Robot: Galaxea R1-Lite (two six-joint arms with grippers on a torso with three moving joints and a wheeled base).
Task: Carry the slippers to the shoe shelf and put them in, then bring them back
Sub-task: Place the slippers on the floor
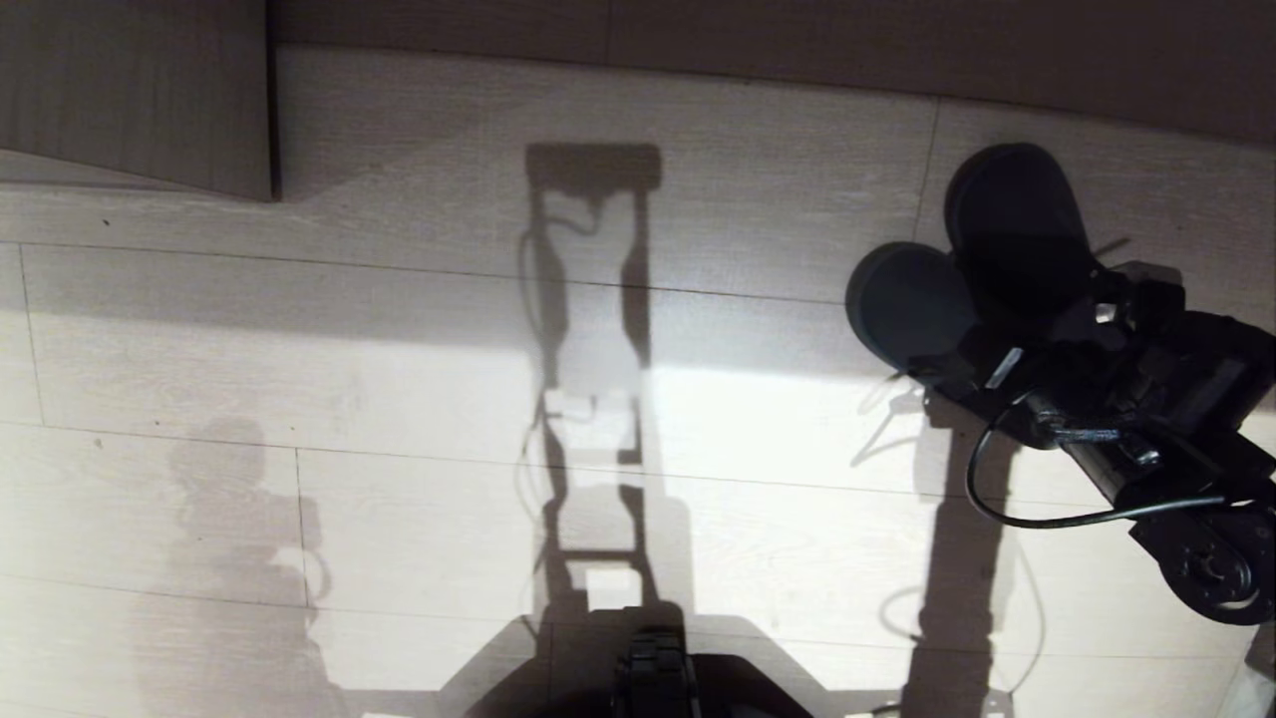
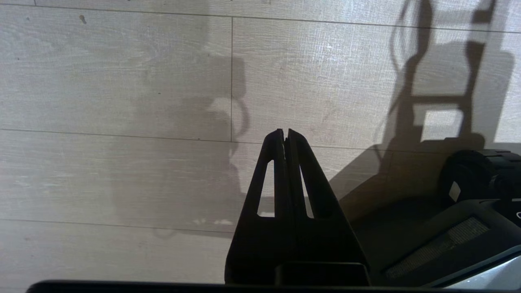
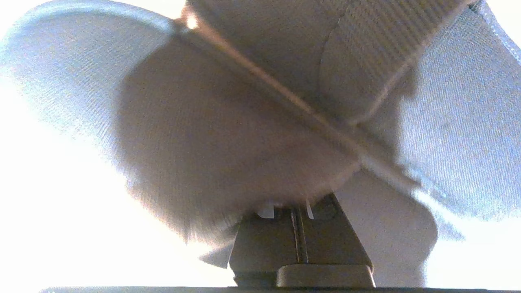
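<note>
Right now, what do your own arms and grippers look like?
Right arm: bulky black housings with small silver fittings, a round black joint disc and a loose looping black cable. Left gripper: two slim, tapered matte-black fingers with long slot cut-outs. No markings visible.

- slippers (image 1: 997,259): dark navy-black, fine woven texture
- floor (image 1: 399,349): pale grey-beige wood-grain planks, dark shadows across
- cabinet panel (image 1: 130,90): grey-brown wood-grain
- right gripper (image 1: 1007,339), cable (image 1: 1047,514): black

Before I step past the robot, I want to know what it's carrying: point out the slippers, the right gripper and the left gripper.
slippers (image 1: 1017,234): head view, dark upper slipper.
right gripper (image 3: 299,228): right wrist view, shut fingers under the slippers.
left gripper (image 2: 285,136): left wrist view, shut fingertips above the floor.
</note>
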